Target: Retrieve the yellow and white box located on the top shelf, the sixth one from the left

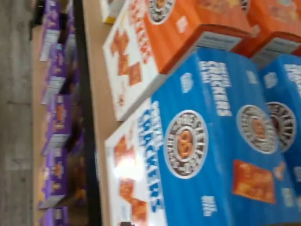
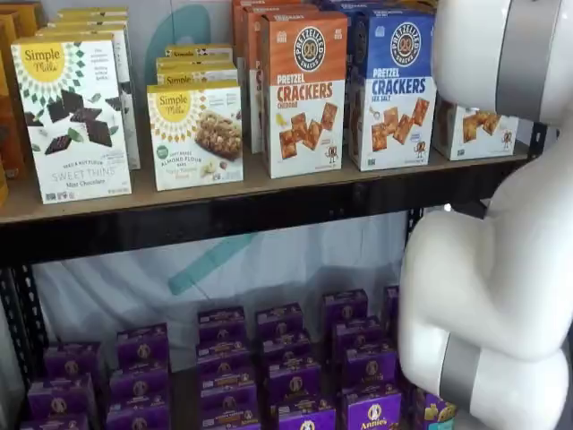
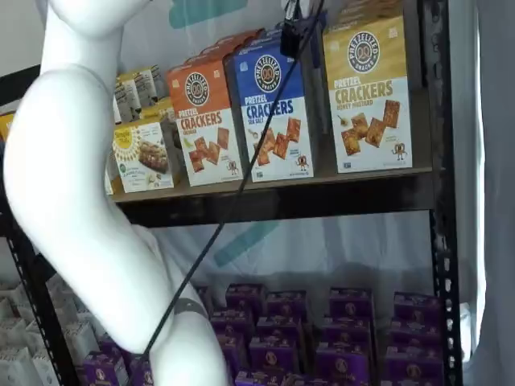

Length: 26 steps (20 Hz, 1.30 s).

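Note:
The yellow and white box (image 3: pixel 366 96) stands upright at the right end of the top shelf (image 3: pixel 282 199). In a shelf view only its white lower part (image 2: pixel 474 130) shows behind the white arm. A blue-topped Pretzel Crackers box (image 3: pixel 269 112) stands to its left, and an orange-topped one (image 3: pixel 205 121) is further left. The gripper (image 3: pixel 294 24) shows only as a dark shape with a cable at the view's top edge, in front of the blue box's top. I cannot tell its finger gap. The wrist view shows the blue box (image 1: pixel 211 141) and the orange box (image 1: pixel 164 37), not the yellow one.
White Simple Mills boxes (image 2: pixel 76 116) fill the shelf's left part. Several purple boxes (image 2: pixel 286 358) stand on the lower shelf and show in the wrist view (image 1: pixel 56 117). A black upright (image 3: pixel 441 161) stands right of the yellow box. The white arm (image 2: pixel 483 269) hides the shelf's right end.

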Each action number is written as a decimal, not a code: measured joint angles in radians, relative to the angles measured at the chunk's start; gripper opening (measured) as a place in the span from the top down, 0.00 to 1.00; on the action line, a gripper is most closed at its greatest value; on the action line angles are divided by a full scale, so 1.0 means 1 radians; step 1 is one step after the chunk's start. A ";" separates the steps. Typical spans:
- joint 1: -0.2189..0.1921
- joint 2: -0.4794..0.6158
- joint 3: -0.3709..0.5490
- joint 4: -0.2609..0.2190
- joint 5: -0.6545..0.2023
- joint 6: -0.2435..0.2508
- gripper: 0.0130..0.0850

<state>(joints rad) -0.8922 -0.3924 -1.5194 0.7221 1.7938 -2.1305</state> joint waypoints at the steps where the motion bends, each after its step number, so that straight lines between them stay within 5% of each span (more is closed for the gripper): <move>1: 0.004 0.002 0.000 0.002 -0.016 0.000 0.00; 15: 0.075 0.102 -0.051 -0.094 -0.173 -0.054 0.00; 26: 0.109 0.196 -0.139 -0.186 -0.173 -0.067 0.00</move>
<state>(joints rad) -0.7835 -0.1962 -1.6586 0.5359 1.6211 -2.1970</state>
